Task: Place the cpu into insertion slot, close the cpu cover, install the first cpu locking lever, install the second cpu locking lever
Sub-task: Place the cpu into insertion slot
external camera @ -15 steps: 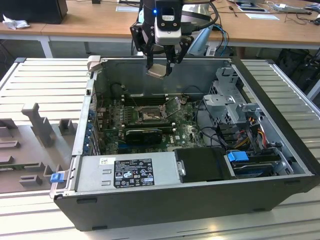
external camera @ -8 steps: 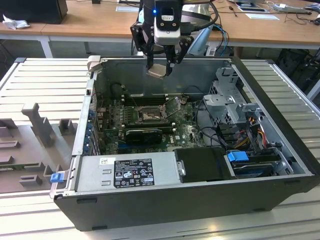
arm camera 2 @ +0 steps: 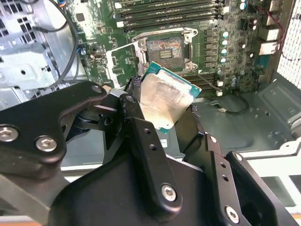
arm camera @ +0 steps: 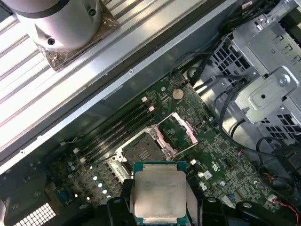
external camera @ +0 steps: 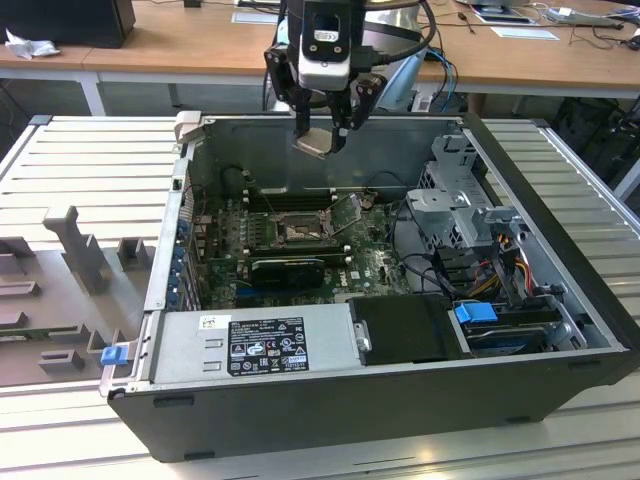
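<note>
I hang over a pale grey ribbed metal table that carries an open black computer case lying on its side. Wooden desks run along behind it, at twelve o'clock in the exterior view.

My fingers are spread wide on the chip, gripping it by two opposite edges. It is a thin square, so it has no long side. In both wrist views its dull silver metal top, framed by a green rim, faces my wrist. In the exterior view it hangs slightly tilted, in front of the case's far wall and well clear of the board.

The socket lies at six o'clock from me in the exterior view, flat on the green board. It is a square with a dark metal rim and a brownish pin field, and nothing sits in it. Its cover, a thin metal frame, stands swung up at the socket's two o'clock edge.

The perforated grey drive cage is at the socket's three o'clock. The boxy grey power supply with its label is at the socket's six o'clock.
</note>
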{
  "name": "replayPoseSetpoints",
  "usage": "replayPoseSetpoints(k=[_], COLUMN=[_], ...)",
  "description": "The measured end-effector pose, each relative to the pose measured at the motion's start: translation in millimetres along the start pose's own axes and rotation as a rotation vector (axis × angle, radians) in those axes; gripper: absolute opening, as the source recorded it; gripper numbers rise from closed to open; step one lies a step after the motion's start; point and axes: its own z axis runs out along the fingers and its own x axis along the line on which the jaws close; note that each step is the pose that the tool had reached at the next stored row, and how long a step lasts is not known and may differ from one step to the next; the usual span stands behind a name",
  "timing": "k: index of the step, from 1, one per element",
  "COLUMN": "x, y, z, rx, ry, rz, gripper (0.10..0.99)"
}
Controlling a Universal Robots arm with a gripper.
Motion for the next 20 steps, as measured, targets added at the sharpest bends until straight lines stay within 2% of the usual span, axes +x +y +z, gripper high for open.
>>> replayPoseSetpoints(k=[6, 10, 20], x=[-0.1, 0.0, -0.1], y=[-0.1, -0.2, -0.5], z=[1.9, 2.5, 5.3], rx=[-0.002, -0.003, -0.003], ry=[-0.0107, -0.0130, -0.0132], rz=[0.118, 0.145, 0.147], gripper=[0.533, 0.533, 0.533])
